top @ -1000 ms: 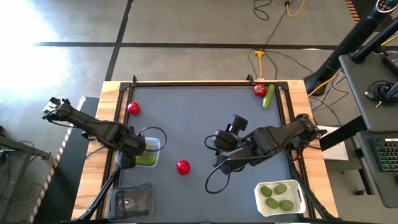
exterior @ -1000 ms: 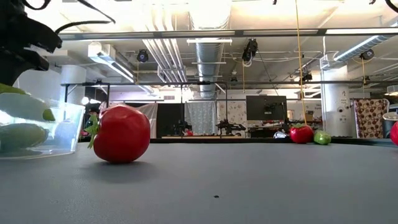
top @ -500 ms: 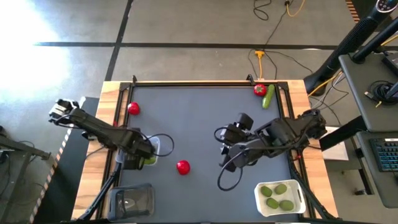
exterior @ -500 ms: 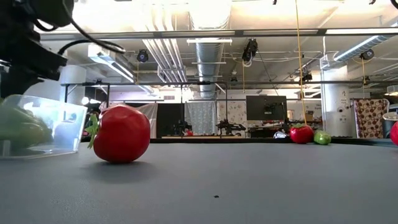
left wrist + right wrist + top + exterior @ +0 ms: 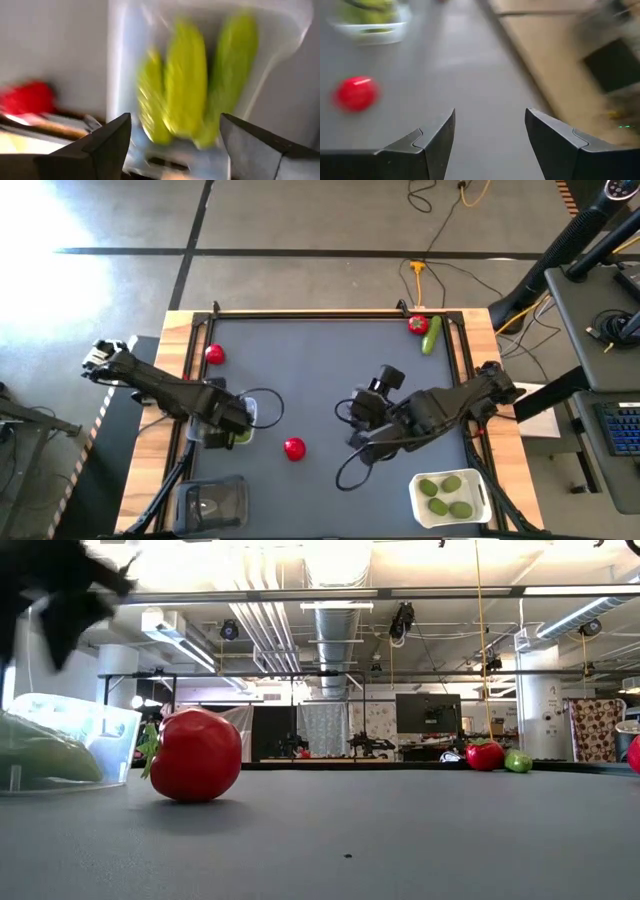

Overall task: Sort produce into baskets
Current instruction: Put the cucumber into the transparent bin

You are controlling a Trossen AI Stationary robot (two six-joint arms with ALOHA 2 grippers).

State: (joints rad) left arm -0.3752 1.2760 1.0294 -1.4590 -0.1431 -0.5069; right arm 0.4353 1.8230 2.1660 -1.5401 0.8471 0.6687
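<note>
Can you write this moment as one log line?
left gripper: open over cucumber tray | right gripper: open, mid-table | nearest tomato: loose

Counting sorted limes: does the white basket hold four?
Yes, the white basket holds four limes in the high view.

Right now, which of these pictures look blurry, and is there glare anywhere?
Left wrist view: cucumbers in the clear basket are smeared. Right wrist view: the tomato and table edge are soft. Low view: the near tomato is sharp, ceiling lights glare. High view: bright glare on the floor at upper left.
</note>
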